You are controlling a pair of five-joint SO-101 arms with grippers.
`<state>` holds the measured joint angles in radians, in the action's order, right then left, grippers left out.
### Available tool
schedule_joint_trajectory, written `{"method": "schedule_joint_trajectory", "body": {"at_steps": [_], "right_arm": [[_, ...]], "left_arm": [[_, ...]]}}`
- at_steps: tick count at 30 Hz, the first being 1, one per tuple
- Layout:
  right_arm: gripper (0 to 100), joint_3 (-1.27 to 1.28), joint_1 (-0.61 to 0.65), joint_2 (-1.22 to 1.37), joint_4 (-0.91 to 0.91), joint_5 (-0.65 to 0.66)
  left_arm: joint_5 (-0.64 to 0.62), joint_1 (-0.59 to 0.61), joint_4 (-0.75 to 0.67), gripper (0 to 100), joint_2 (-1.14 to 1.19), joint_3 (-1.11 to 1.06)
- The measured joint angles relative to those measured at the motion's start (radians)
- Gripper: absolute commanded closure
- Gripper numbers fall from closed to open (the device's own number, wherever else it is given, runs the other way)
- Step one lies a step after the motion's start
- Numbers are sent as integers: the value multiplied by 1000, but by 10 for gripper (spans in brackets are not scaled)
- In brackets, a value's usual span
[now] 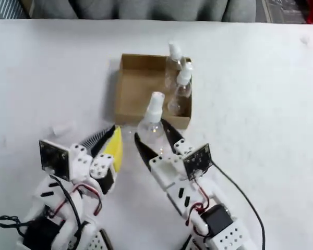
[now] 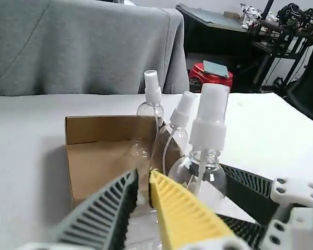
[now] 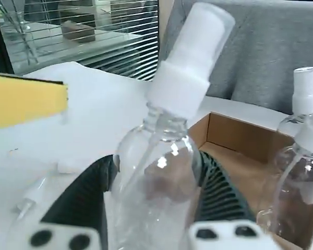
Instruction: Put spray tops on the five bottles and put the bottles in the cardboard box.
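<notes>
A clear bottle (image 1: pixel 151 126) (image 3: pixel 156 166) with a white spray top stands upright between the black fingers of my right gripper (image 1: pixel 151 133) (image 3: pixel 154 195), which is shut on it just in front of the cardboard box (image 1: pixel 135 94) (image 2: pixel 99 151). Two more capped bottles (image 1: pixel 173 65) (image 1: pixel 180 92) stand inside the box along its right wall. My left gripper (image 1: pixel 112 134) (image 2: pixel 142 181), with one grey and one yellow finger, is shut on nothing, left of the held bottle and near the box's front left corner.
A loose spray top (image 3: pixel 27 202) and a small white piece (image 1: pixel 62 128) (image 3: pixel 68 165) lie on the white table (image 1: pixel 261 104) to the left of the grippers. The box's left half is bare cardboard. Grey fabric hangs behind the table's far edge.
</notes>
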<state>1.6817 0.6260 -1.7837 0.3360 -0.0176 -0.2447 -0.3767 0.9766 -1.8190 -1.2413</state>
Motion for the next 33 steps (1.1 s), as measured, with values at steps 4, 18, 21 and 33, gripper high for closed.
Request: {"method": "schedule_joint_trajectory", "body": {"at_steps": [4,18,21,33], "right_arm": [[984,0,-63,0,-37,0],[984,0,-345,0,-255,-146],[984,0,-341,0,-265,-157],[984,0,-249,0,-265,-158]], "left_arm": [[0,0,0,978,-11,-14],[0,-2,-167,977,8,-288],[-2,-2,-170,977,6,-290],[-40,-390,-110,977,6,-290]]}}
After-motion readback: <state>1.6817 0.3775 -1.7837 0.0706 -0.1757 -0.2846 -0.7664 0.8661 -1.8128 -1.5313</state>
